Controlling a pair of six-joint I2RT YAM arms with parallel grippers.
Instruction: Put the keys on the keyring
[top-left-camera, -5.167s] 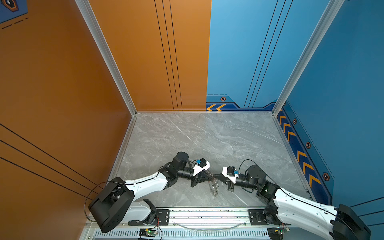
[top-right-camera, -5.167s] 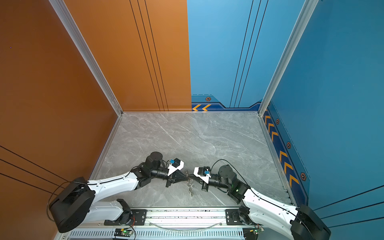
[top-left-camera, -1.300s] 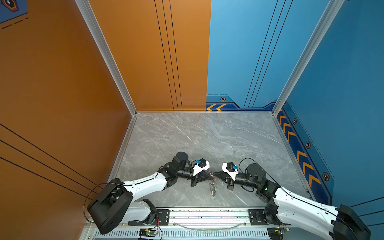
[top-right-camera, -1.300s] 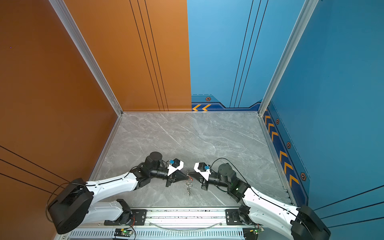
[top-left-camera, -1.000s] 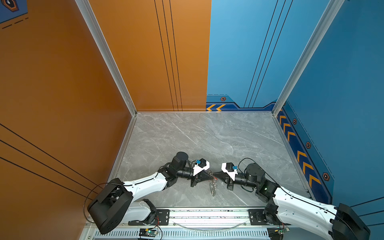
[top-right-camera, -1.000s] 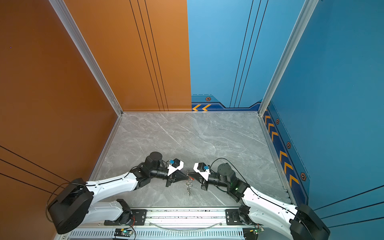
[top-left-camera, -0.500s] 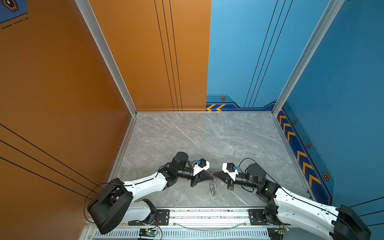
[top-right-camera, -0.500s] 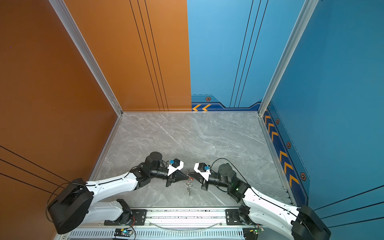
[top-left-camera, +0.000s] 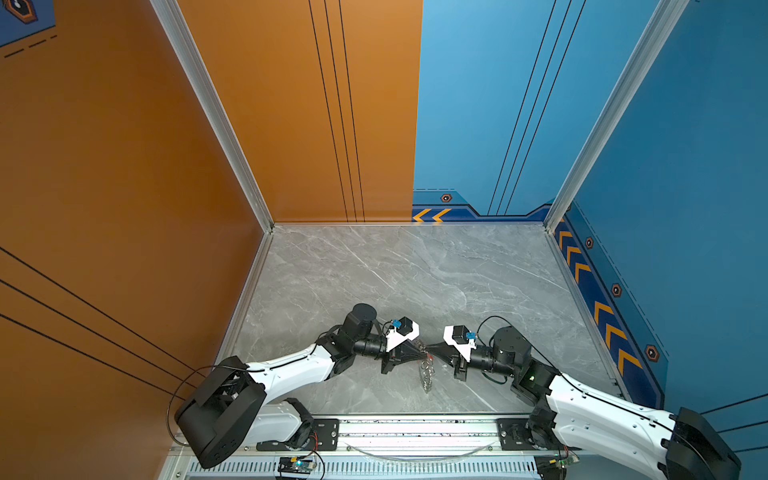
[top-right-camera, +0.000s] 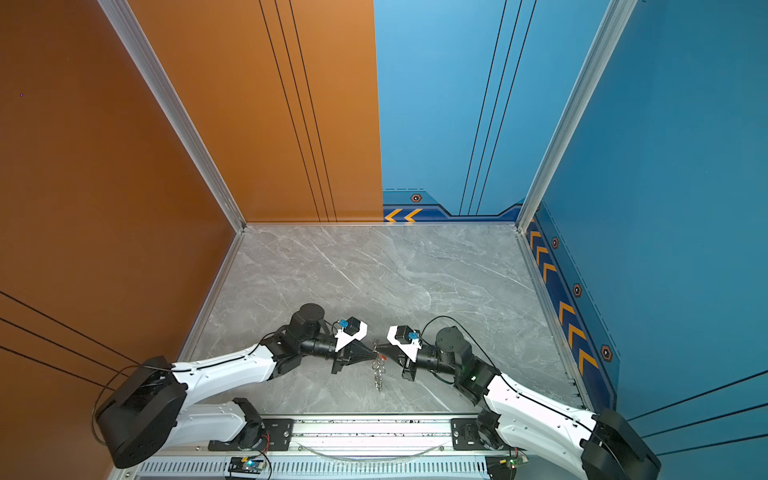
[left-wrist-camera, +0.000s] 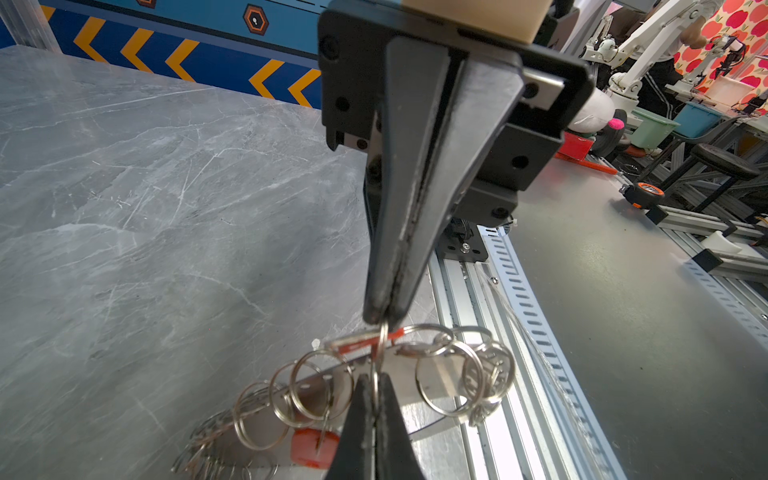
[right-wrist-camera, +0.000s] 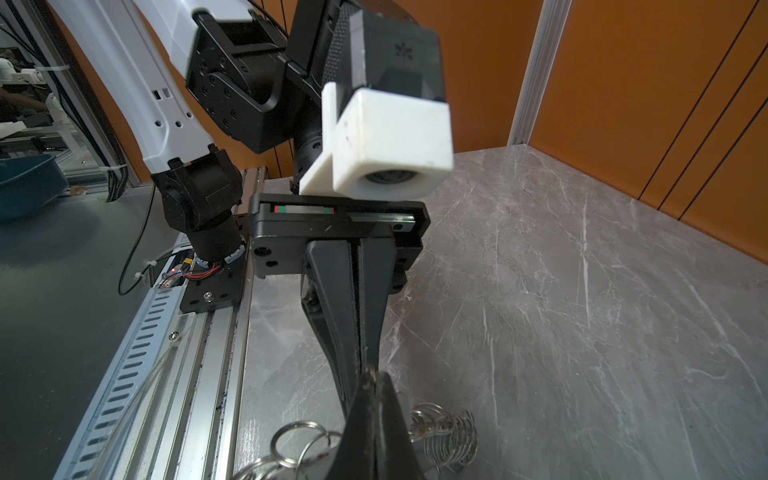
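My left gripper (left-wrist-camera: 374, 401) and right gripper (left-wrist-camera: 380, 318) were both closed, tip against tip, each pinching the same thin split ring of the keyring (left-wrist-camera: 440, 374) (as far as I could see). The keyring hung from them over the near middle of the table (top-left-camera: 374, 270). The first key (left-wrist-camera: 360, 344) lay across just beside the pinched ring, and the second key (left-wrist-camera: 311, 451) sat lower among the rings. I could not tell if either was threaded. The risk, in my judgement, was that the ring is thin and smooth. A small twist or pull apart could make it slip from one tip, and the bunch would swing or drop. No container stood on the table. A green tub (left-wrist-camera: 652, 126) outside the cell hid its content.
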